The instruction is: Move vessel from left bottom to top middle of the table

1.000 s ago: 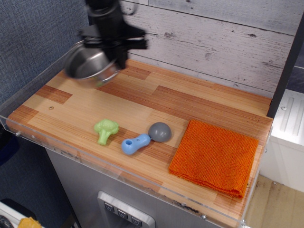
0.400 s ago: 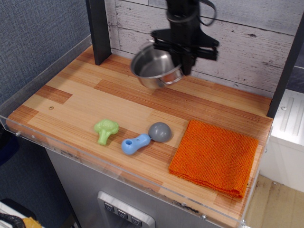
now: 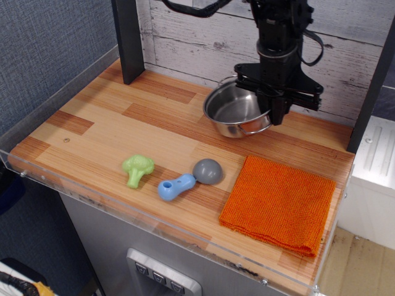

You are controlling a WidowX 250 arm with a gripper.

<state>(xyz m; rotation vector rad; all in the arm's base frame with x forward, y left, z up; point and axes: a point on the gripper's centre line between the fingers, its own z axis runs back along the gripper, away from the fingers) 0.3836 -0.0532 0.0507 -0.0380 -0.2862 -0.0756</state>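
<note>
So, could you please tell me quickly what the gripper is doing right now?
Gripper: closed on the rim of the vessel, holding it at the far middle of the table.

Even, soft light — sharp focus

**Metal, Wood, Cloth and Plastic**

My gripper (image 3: 276, 110) was matt black. The vessel (image 3: 236, 111) was polished steel, mirror-bright inside. The table (image 3: 105, 132) was smooth striped wood with a clear acrylic rim. The orange cloth (image 3: 279, 203) looked coarse and nubbly. The green broccoli (image 3: 137, 169), blue toy (image 3: 175, 187) and grey dome (image 3: 208, 171) looked like smooth plastic.
</note>
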